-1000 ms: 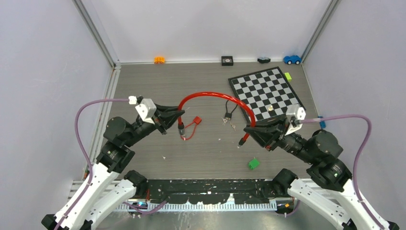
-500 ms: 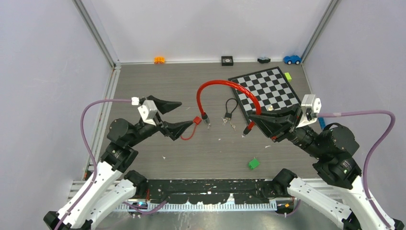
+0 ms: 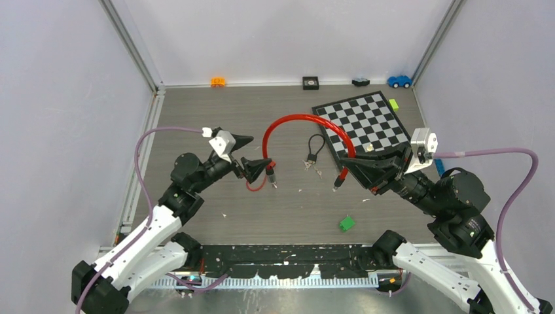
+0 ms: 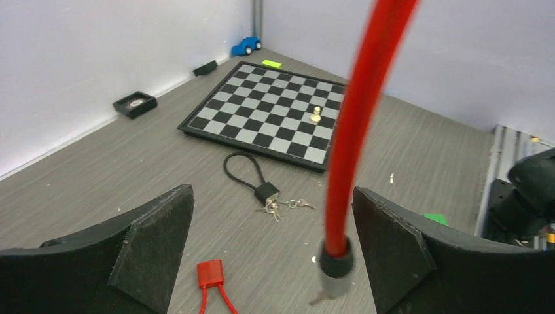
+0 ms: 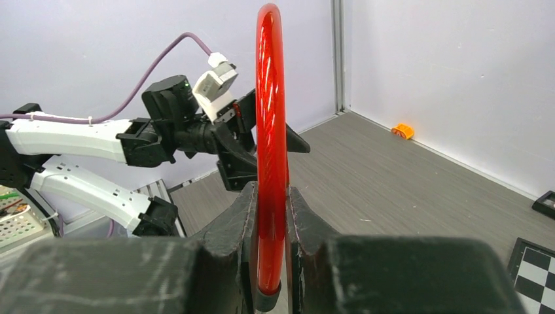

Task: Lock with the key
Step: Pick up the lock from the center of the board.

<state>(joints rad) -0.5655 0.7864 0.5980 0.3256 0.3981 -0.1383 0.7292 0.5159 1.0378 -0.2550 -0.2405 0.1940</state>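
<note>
One end of your red cable (image 3: 298, 120) sits clamped in the right gripper (image 3: 345, 168); the left gripper (image 3: 260, 152) gapes wide around the other.

No text, label, brand or number is showing clearly enough to read in any view. The small black tray (image 3: 310, 82) at the back wall, just left of the chessboard (image 3: 366, 124), is carrying a pale round mark, but it is too small to make out.
</note>
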